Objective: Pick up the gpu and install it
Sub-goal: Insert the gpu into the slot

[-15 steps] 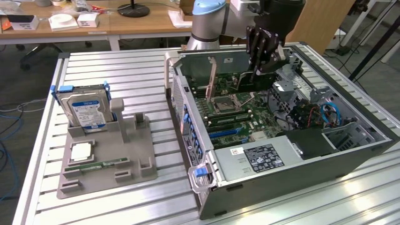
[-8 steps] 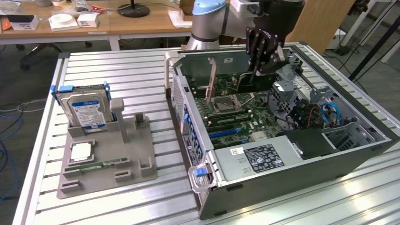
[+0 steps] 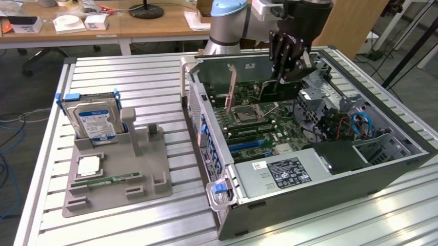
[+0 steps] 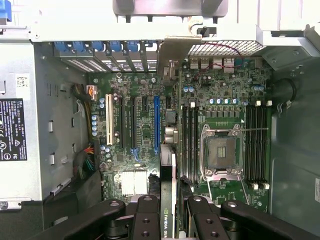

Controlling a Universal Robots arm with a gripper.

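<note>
While the open computer case [image 3: 383,154] lies on its side, the gripper [image 4: 169,215] hangs inside it, fingers narrowed on the gpu's [image 4: 168,190] top edge, above the motherboard [image 4: 145,125]. The card looks light, stiff and fragile; its edges seem safest to grip.

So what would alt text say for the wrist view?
The claw holds the gpu edge-on above the motherboard inside an open computer case. The empty CPU socket sits beside it, between rows of memory slots.
</note>
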